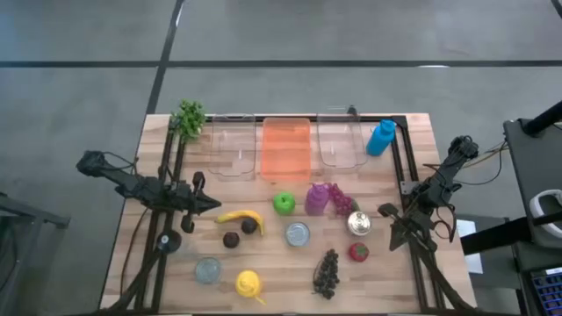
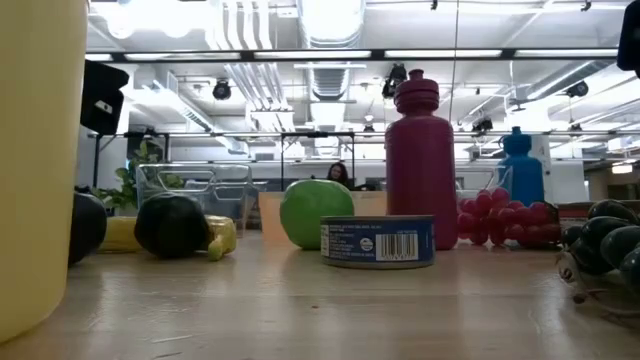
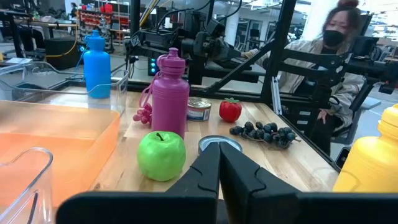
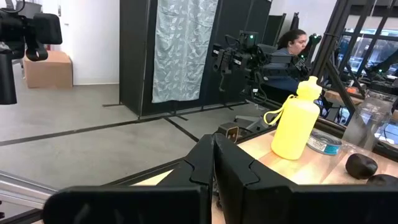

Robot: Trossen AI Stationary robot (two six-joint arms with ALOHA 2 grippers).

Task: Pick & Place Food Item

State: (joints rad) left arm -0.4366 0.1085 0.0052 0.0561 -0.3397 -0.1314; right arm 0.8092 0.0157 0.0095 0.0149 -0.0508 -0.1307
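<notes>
Food lies across the middle of the wooden table: a green apple (image 1: pixel 283 204), a banana (image 1: pixel 239 217), two dark round fruits (image 1: pixel 250 226), red grapes (image 1: pixel 341 200), dark grapes (image 1: pixel 327 272) and a red strawberry (image 1: pixel 357 252). An orange bin (image 1: pixel 285 147) stands at the far edge between two clear bins (image 1: pixel 233 145). My left gripper (image 1: pixel 211 204) is shut and empty at the table's left, beside the banana's end; the apple (image 3: pixel 161 155) sits just past its fingers (image 3: pixel 219 163). My right gripper (image 1: pixel 386 211) is shut and empty at the table's right, near a can (image 1: pixel 358 223).
A purple bottle (image 1: pixel 316 198), a blue bottle (image 1: pixel 380 138), a yellow bottle (image 1: pixel 249 283), a second can (image 1: pixel 297 234), a glass jar (image 1: pixel 208 269) and green leaves (image 1: pixel 190 118) also stand on the table. A person (image 3: pixel 329 56) sits beyond the table's right side.
</notes>
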